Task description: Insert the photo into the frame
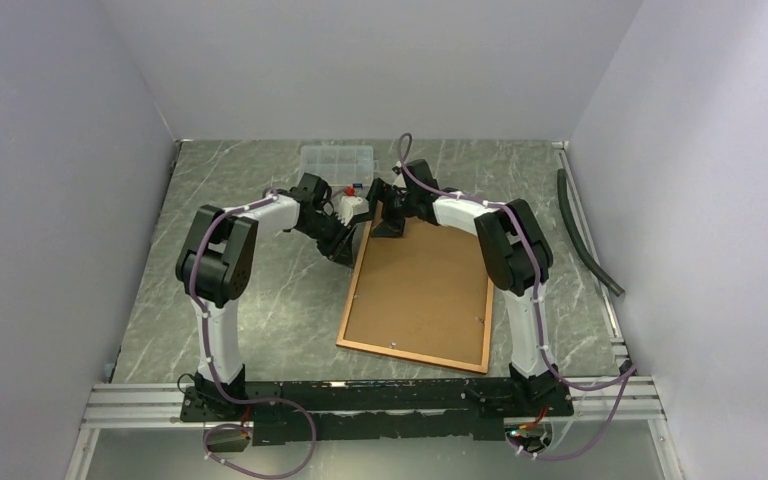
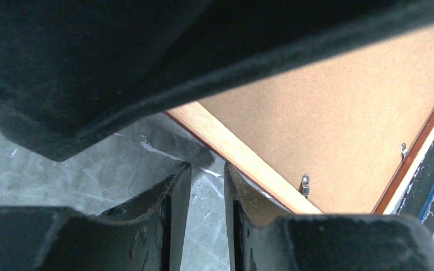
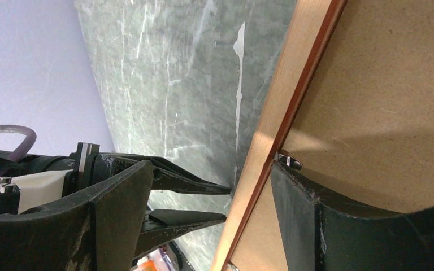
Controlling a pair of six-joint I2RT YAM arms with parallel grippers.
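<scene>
Right wrist view: right pincer [image 3: 210, 169] gapes wide astride the left rail of the frame [image 3: 288, 84] lying back-up on the counter [image 3: 175, 84], left pincer [image 3: 227, 202] barely parted, empty, alongside.

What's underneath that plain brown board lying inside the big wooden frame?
Only the brown backing board shows, set inside the wood-coloured frame back. Whatever lies beneath, photo or pane, is covered.

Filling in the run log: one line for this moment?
frame back-up on table | board in it | photo not in view | left end effector slightly open beside frame edge | right end effector open astride edge
</scene>
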